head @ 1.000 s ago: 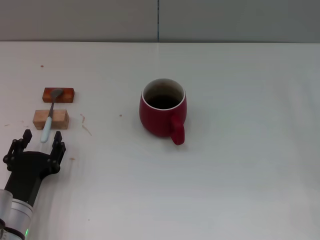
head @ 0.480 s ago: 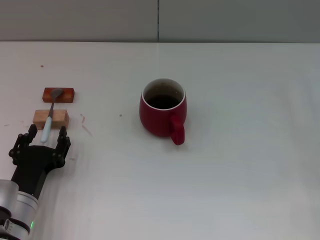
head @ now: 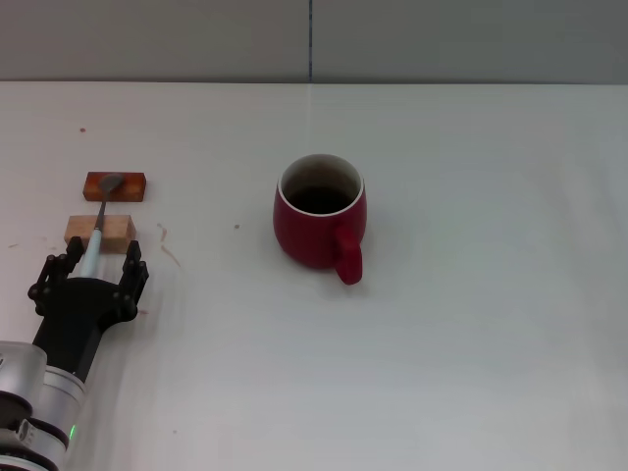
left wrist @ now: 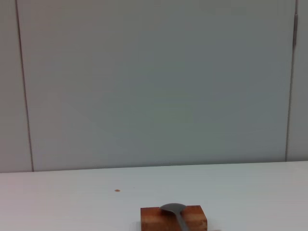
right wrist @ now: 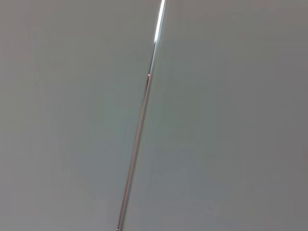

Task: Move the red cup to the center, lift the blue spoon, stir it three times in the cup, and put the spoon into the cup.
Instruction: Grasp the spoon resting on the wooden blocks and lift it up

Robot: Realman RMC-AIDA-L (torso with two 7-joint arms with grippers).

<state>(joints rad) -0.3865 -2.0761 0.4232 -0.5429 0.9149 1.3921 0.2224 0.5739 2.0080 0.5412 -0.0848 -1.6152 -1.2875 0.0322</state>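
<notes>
The left tool [head: 91, 266] sits at the table's [head: 471, 343] left edge, fingers spread wide either side of the spoon's [head: 96, 235] blue handle end, gripping nothing yet. The spoon lies propped across two wood blocks [head: 100, 232], likely so its handle clears the table for a pinch. The cup [head: 321, 218] stands near mid-table, handle toward the robot. The right tool is out of sight.

No text, label, brand, number or sign can be read on anything here.
</notes>
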